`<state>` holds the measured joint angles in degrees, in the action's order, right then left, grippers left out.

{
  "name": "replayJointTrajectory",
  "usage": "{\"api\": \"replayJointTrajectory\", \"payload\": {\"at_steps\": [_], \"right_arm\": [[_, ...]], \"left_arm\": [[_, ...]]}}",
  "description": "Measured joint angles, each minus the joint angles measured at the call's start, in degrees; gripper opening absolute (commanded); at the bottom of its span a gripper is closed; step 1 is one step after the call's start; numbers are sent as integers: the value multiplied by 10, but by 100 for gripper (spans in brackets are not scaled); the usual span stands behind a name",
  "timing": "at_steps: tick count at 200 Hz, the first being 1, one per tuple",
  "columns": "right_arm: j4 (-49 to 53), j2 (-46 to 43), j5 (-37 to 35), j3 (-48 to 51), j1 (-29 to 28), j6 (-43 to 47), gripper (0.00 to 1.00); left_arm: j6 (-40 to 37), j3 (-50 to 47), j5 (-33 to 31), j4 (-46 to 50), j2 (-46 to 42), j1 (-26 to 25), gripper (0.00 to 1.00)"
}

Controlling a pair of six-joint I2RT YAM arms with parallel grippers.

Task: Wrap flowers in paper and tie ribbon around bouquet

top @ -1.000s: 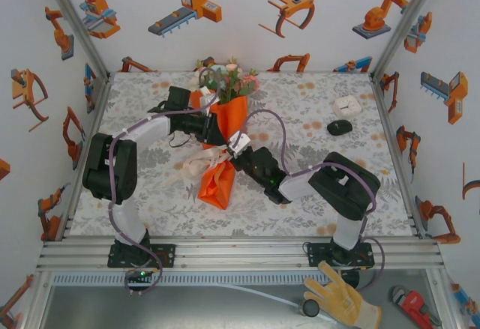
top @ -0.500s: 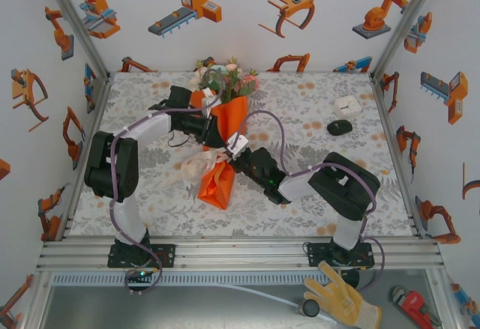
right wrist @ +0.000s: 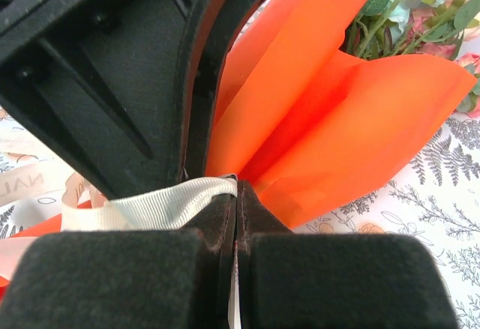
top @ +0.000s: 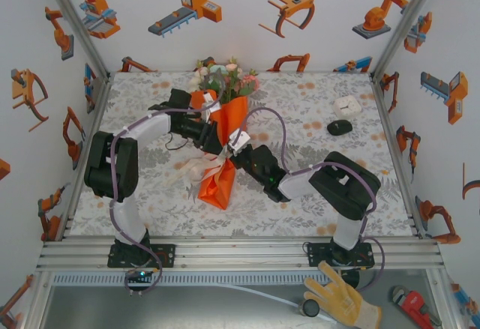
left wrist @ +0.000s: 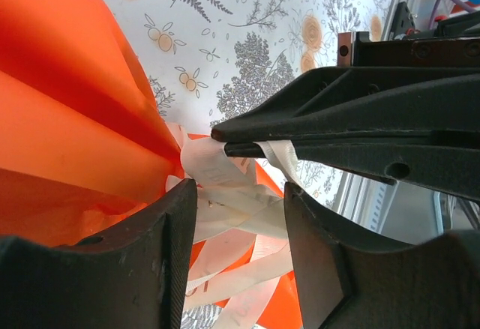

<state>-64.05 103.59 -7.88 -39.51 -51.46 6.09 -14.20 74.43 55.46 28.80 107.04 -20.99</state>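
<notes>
One bouquet (top: 221, 145) lies on the table, its narrow tip pointing toward the arm bases and its wide end toward the far wall. The orange paper (top: 231, 115) is one sheet, rolled into a cone. The flowers (top: 225, 80) are one bunch of pink, white and cream heads with green leaves, sticking out of the bouquet's wide end. One cream ribbon (top: 196, 170) is gathered at the bouquet's waist, with loose strands spilling to its left. Two grippers meet at that waist. The right gripper (right wrist: 236, 198) comes in from the bouquet's right, jaws pressed together and pinching a ribbon strand. The left gripper (left wrist: 240, 201) comes in from the bouquet's left, jaws part-way apart with ribbon loops lying in the gap, and no clamp can be seen. One tablecloth (top: 315, 186), grey botanical print with orange spots, lies under the bouquet. Well right of the bouquet are one small white box (top: 348, 106) and one black oval object (top: 340, 127). White walls with orange robot drawings surround it on three sides.
</notes>
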Motion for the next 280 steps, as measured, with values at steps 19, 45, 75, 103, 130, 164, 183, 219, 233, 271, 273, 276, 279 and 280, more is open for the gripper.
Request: {"api": "replayJointTrajectory", "payload": {"at_steps": [19, 45, 75, 103, 130, 164, 183, 219, 233, 271, 273, 276, 279, 280], "right_arm": [[0, 0, 4, -4, 0, 0, 0], [0, 0, 6, -4, 0, 0, 0], [2, 0, 7, -4, 1, 0, 0], [4, 0, 8, -5, 1, 0, 0], [4, 0, 8, -6, 0, -2, 12], [3, -2, 11, 1, 0, -18, 19], [7, -11, 24, 24, 0, -34, 32], [122, -88, 57, 42, 1, -78, 38], [188, -138, 77, 31, 3, -97, 40], [403, -200, 160, -110, 60, -209, 34], [412, -199, 162, -119, 64, -215, 34], [426, -197, 166, -134, 70, -226, 34], [441, -193, 170, -150, 76, -237, 33], [445, -193, 171, -154, 78, -240, 33]], "left_arm": [[17, 0, -24, -22, 0, -2, 50], [44, -9, -57, -71, -1, -2, 47], [70, -27, -71, -110, -2, -2, 31], [80, -29, -70, -124, -2, -3, 2], [82, -33, -71, -131, -9, -3, 0], [97, -64, -97, -176, -37, 0, 0], [108, -96, -114, -215, -61, 2, 0], [113, -114, -127, -263, -78, 2, 0], [113, -114, -131, -271, -77, 0, 0], [113, -115, -133, -282, -78, -5, 0], [113, -115, -133, -283, -77, -5, 0], [113, -115, -133, -284, -77, -6, 0], [113, -116, -133, -284, -77, -7, 0], [113, -116, -133, -284, -77, -7, 0]]}}
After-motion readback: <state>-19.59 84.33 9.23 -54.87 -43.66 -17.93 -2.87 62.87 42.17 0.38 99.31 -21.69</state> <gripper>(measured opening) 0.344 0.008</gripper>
